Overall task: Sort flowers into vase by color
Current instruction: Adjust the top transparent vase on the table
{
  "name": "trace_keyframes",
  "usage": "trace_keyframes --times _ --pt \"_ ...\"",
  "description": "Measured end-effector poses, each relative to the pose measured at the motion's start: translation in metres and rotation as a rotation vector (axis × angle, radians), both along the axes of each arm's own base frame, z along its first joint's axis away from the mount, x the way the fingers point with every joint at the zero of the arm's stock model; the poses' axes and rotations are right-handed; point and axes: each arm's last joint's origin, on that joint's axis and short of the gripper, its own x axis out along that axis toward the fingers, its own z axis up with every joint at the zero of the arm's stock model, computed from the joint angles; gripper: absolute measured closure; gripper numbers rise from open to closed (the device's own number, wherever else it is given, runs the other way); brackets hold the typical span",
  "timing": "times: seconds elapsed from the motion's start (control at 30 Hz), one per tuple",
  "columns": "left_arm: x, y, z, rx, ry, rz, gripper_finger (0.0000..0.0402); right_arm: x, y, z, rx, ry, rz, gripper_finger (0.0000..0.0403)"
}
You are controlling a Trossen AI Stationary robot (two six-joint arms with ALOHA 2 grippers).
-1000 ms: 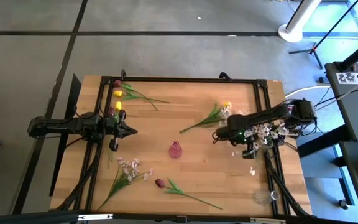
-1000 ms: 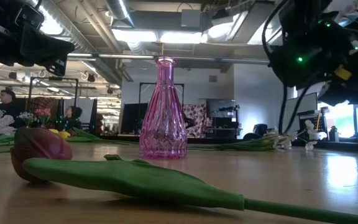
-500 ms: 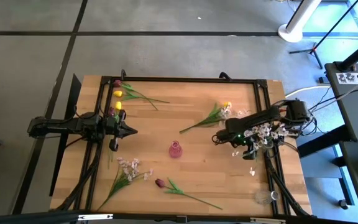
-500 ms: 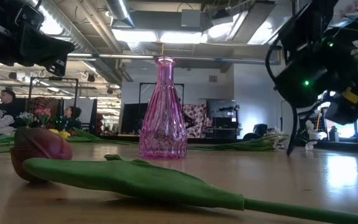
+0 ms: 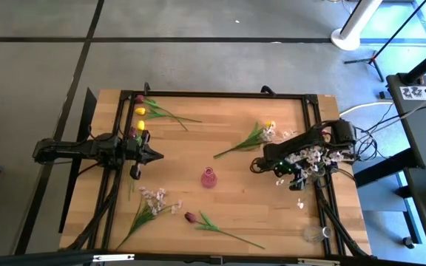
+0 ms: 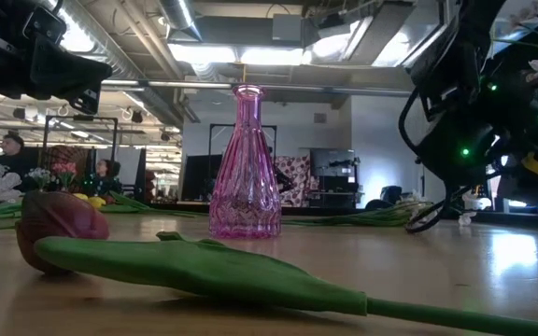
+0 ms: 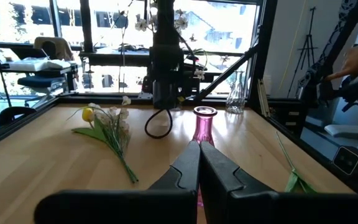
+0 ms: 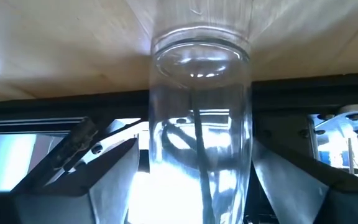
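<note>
Likely light, floppy-headed flowers (image 5: 154, 199) strewn over the counter (image 5: 235, 111) around the pink vase (image 5: 208, 177), best pinched on the stiffer stems; left jaws pressed together at the left side, right jaws spread around a fragile-looking clear glass vase (image 8: 201, 124) by the right edge.

The wooden tabletop (image 5: 228, 199) carries a pink vase (image 5: 208, 178) near its middle, with loose flowers (image 5: 154, 202) scattered around the vase on all sides.

Vase (image 5: 208, 178) mid-table — flower sprays (image 5: 151, 205) toward the left, more flowers (image 5: 247, 139) right and behind it.
</note>
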Motion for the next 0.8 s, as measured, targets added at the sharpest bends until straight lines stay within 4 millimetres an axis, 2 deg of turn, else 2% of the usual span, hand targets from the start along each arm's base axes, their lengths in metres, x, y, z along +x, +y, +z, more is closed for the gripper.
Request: trace_keyframes --times 0.13,0.33,0.5,0.67,0.8 --pt "0.0 0.0 0.0 0.0 0.0 0.0 0.0401 0.0 0.0 -0.002 0.0 0.016 -0.001 0.0111" --pt "0.0 0.0 0.0 0.0 0.0 0.0 0.0401 0.0 0.0 -0.001 -0.006 0.025 0.004 0.0171" --pt "0.0 0.0 0.0 0.0 0.0 0.0 0.0401 0.008 0.0 0.004 -0.001 -0.011 0.021 0.017" --pt "0.0 0.0 0.0 0.0 0.0 0.0 0.0401 0.027 -0.003 0.014 -0.037 -0.091 0.091 0.0146" --pt "0.0 0.0 0.0 0.0 0.0 0.0 0.0401 0.04 -0.009 0.023 -0.057 -0.152 0.102 0.0154"
